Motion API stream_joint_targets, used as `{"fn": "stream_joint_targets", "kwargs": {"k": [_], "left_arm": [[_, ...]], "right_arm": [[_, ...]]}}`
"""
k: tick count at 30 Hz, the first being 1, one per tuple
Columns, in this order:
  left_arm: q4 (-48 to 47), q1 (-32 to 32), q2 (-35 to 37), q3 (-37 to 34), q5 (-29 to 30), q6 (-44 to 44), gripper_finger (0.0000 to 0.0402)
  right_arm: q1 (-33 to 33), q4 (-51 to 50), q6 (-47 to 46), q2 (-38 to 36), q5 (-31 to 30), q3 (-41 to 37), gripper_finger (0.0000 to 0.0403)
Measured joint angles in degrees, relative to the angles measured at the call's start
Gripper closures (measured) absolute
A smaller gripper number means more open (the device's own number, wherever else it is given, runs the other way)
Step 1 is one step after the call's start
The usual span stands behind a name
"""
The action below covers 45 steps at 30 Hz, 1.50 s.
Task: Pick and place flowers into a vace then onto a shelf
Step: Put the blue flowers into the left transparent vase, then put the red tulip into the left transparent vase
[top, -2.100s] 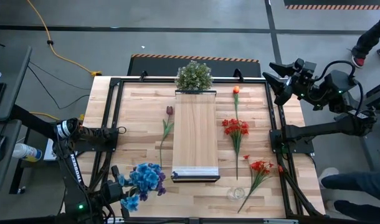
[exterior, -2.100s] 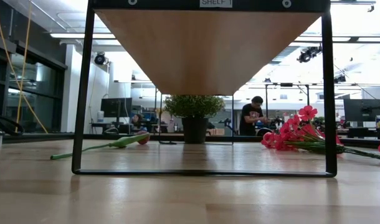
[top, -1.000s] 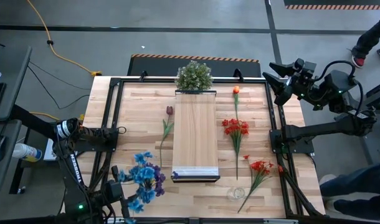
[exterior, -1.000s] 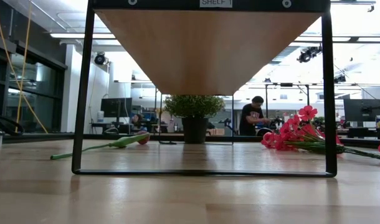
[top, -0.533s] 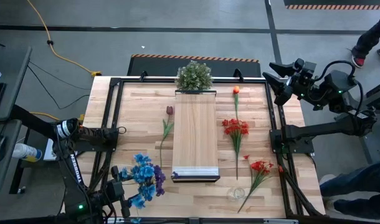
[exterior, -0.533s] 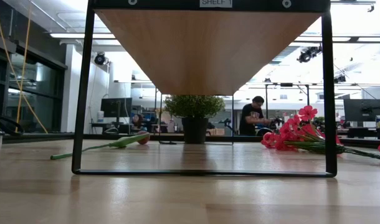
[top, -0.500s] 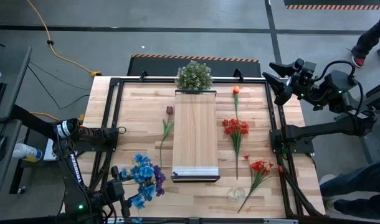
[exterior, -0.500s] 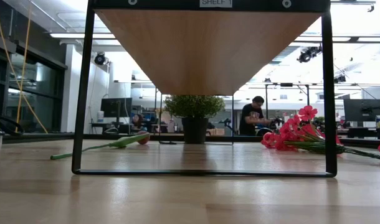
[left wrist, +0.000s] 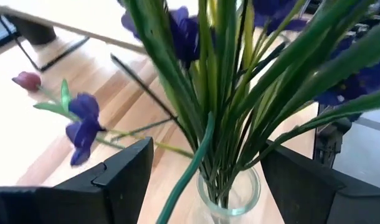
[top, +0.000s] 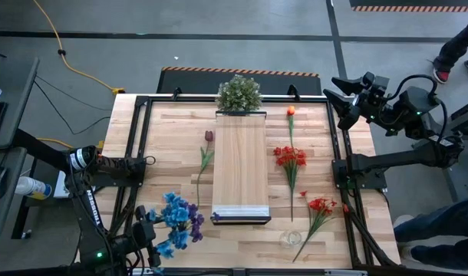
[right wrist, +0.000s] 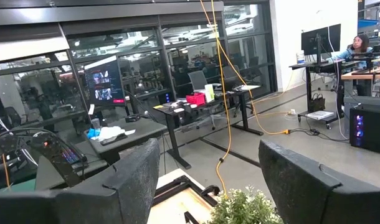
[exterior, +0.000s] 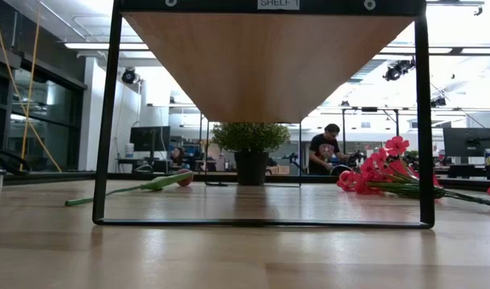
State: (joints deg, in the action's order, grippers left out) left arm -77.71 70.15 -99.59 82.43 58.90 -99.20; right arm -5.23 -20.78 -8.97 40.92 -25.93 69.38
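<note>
— What is on the tabletop (top: pixel 165 126)?

— A raised shelf (top: pixel 240 165) stands along its middle, with a bushy potted plant (top: pixel 238 93) at the far end. A dark red flower (top: pixel 205 157) lies to its left. To its right lie an orange flower (top: pixel 291 123) and two bright red sprays (top: pixel 291 159), with a small clear vase (top: pixel 289 238) near the front edge.

— Anything on the shelf?

— Nothing visible.

The high view looks straight down over the whole surface (top: pixel 173 130), centred on the shelf (top: pixel 239 165). The low view sits at surface height just before the shelf (exterior: pixel 269 56), looking level beneath it to the bushy plant (exterior: pixel 250 136), which the high view shows at the shelf's far end. The left wrist view looks closely past its fingers (left wrist: pixel 124 171) at blue flowers (left wrist: pixel 184 31) beside the shelf; the right wrist view faces the room beyond.
</note>
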Motion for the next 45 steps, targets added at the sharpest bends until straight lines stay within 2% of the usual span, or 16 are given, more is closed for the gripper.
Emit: {"fn": "stream_joint_targets", "kwargs": {"k": [10, 21, 30, 39, 45], "left_arm": [[0.1, 0.0, 0.1, 0.2, -0.7, -0.4, 0.0078], [-2.3, 0.0, 0.1, 5.8, -9.5, -0.3, 0.008], [-4.8, 0.0, 0.2, 6.2, -18.1, -4.3, 0.0076], [-4.9, 0.0, 0.6, 6.2, -21.3, -8.0, 0.008], [-7.3, 0.0, 0.8, 9.4, -22.1, -8.2, 0.0082]], "right_arm": [[0.0, 0.0, 0.0, 0.0, 0.0, 0.0, 0.0141], [0.0, 0.0, 0.4, 0.0, 0.0, 0.0, 0.0141], [0.0, 0.0, 0.4, 0.0, 0.0, 0.0, 0.0141], [0.0, 0.0, 0.4, 0.0, 0.0, 0.0, 0.0141], [0.0, 0.0, 0.5, 0.0, 0.0, 0.0, 0.0141]]}}
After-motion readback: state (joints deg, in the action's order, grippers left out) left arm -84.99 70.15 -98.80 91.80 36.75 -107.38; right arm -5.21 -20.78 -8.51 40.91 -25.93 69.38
